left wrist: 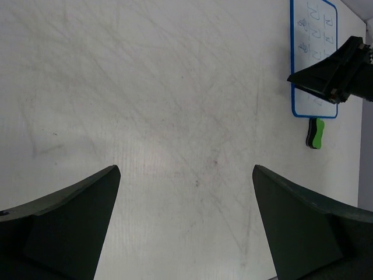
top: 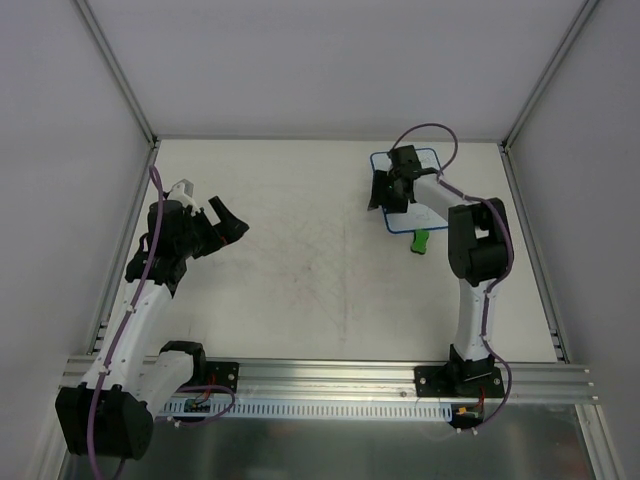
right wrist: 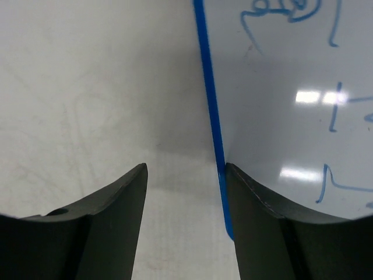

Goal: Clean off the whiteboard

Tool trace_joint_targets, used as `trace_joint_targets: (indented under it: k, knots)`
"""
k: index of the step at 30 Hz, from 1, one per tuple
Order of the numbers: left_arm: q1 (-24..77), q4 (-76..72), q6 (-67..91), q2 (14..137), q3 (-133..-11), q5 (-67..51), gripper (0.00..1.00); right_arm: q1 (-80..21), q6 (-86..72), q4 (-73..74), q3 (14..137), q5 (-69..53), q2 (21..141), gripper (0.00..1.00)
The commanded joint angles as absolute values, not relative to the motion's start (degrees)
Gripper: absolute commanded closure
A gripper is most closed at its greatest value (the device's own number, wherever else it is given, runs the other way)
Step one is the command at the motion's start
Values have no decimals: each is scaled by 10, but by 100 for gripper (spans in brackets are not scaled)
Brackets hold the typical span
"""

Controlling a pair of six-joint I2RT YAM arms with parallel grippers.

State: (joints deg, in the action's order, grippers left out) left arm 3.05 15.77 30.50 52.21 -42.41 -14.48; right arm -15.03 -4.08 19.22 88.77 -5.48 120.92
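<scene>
The whiteboard (top: 425, 212) lies flat at the back right of the table, white with a thin blue rim and blue handwritten marks on its face (right wrist: 280, 76). My right gripper (top: 383, 190) hangs low over the board's left edge and stands open (right wrist: 185, 166). Its right finger (right wrist: 256, 204) sits over the blue rim (right wrist: 208, 87), and its left finger is over bare table. Nothing is between the jaws. The left wrist view shows the board (left wrist: 315, 35) at the top right. My left gripper (top: 222, 218) hovers wide open and empty (left wrist: 186, 169) over the left side of the table.
A small green-and-black eraser block (top: 421, 241) lies on the table just off the board's near edge, also seen in the left wrist view (left wrist: 316, 133). White walls with metal posts enclose the table on three sides. The aluminium rail (top: 330, 380) holds both arm bases.
</scene>
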Motion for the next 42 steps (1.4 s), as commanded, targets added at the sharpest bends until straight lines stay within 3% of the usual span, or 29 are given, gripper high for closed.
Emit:
trace_joint_targets:
  k: [1,11,16,20,30,42]
  knots:
    - [35,155,299,524,-446,-150,1,-223,-80,232,860,-128,1209,41]
    - [35,155,298,522,-429,-152,1,-401,-103,230,790,-211,1177,40]
    - [35,154,301,531,-421,-161,1,-440,-74,232,779,-218,1128,39]
    - [40,154,305,552,-413,-168,1,-439,-46,252,767,-159,1049,38]
    - [139,154,310,667,-455,-139,1,-356,-154,338,600,190,848,35]
    - [243,153,302,831,-526,-134,1,-299,-336,376,483,214,777,38]
